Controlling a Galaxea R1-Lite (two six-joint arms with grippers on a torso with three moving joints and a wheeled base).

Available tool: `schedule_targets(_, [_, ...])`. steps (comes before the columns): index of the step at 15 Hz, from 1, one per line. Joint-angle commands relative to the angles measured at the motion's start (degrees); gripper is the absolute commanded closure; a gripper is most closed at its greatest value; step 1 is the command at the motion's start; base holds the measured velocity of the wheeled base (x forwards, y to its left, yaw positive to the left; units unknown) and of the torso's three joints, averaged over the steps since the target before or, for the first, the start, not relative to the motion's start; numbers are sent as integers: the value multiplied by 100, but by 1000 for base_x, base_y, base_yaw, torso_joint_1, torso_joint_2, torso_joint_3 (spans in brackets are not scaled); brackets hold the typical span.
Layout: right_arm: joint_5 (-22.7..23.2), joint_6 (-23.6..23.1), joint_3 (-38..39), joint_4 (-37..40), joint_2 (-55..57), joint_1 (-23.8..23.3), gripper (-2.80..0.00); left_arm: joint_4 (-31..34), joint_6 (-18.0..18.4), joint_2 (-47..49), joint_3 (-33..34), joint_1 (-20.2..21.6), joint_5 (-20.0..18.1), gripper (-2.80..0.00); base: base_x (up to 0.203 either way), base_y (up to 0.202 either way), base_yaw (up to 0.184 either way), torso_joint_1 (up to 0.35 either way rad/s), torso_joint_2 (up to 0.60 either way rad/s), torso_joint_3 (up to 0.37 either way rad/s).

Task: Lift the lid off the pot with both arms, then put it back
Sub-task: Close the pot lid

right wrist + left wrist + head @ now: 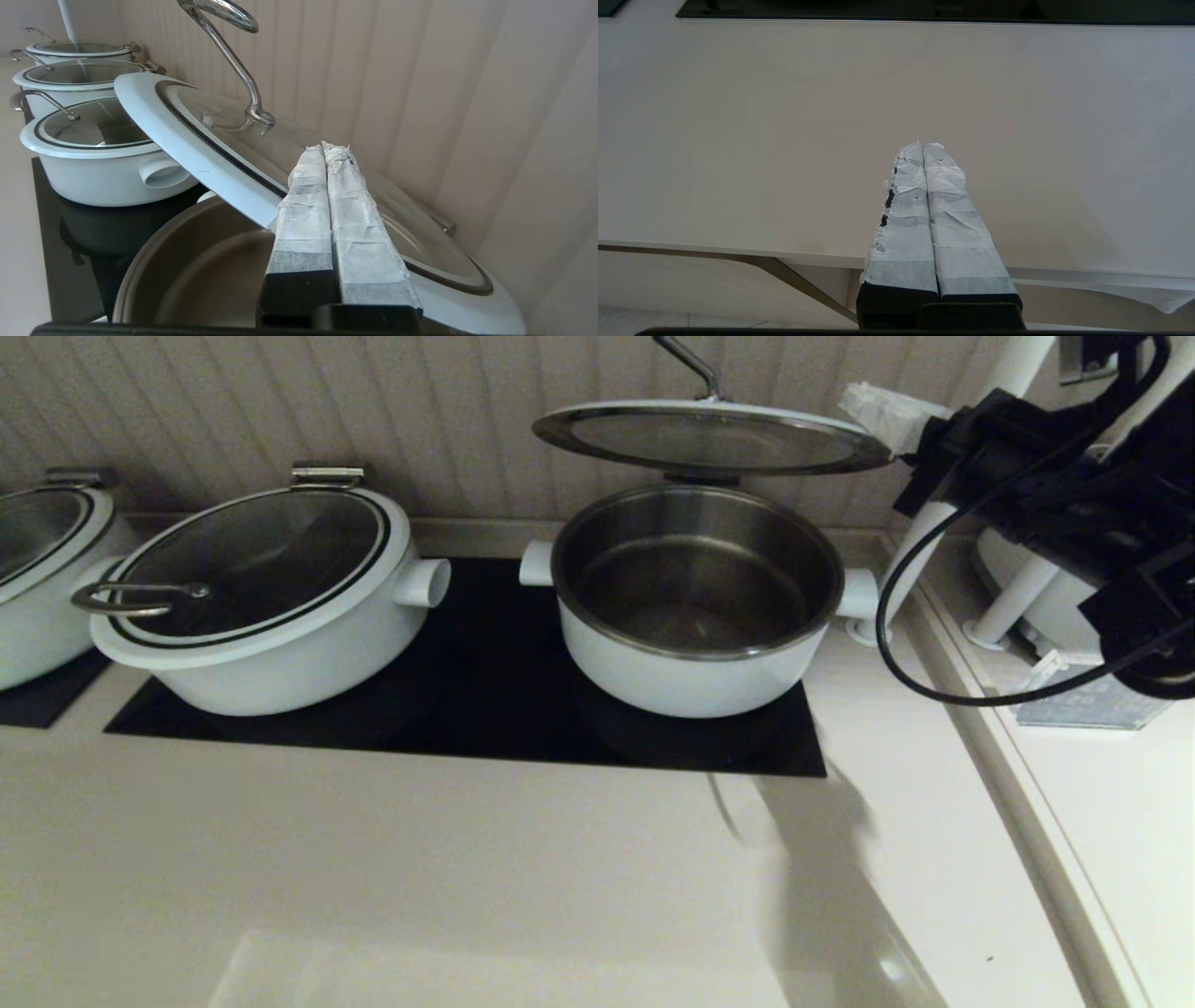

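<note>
The lid [711, 437] stands raised above the pot [695, 602] on the black cooktop [485, 700], tilted steeply up on its back hinge, handle pointing up. The right gripper [329, 149], fingers pressed together and holding nothing, rests over the lid's rim. The left gripper [923, 147], also closed and empty, hangs over bare counter [738, 140]. Judging by this, lowering comes next: push the front edge down onto the pot.
</note>
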Motion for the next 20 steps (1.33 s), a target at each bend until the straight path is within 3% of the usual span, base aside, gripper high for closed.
schedule_targets(1, [23, -2, 66, -80, -15, 16, 0, -4, 0, -2, 0, 0, 7, 0, 0, 0, 0, 0, 0, 0])
schedule_targets(20, [59, -28, 1119, -621, -156, 321, 0, -4, 0, -2, 0, -4, -1, 0, 0, 0, 0, 0, 0, 0])
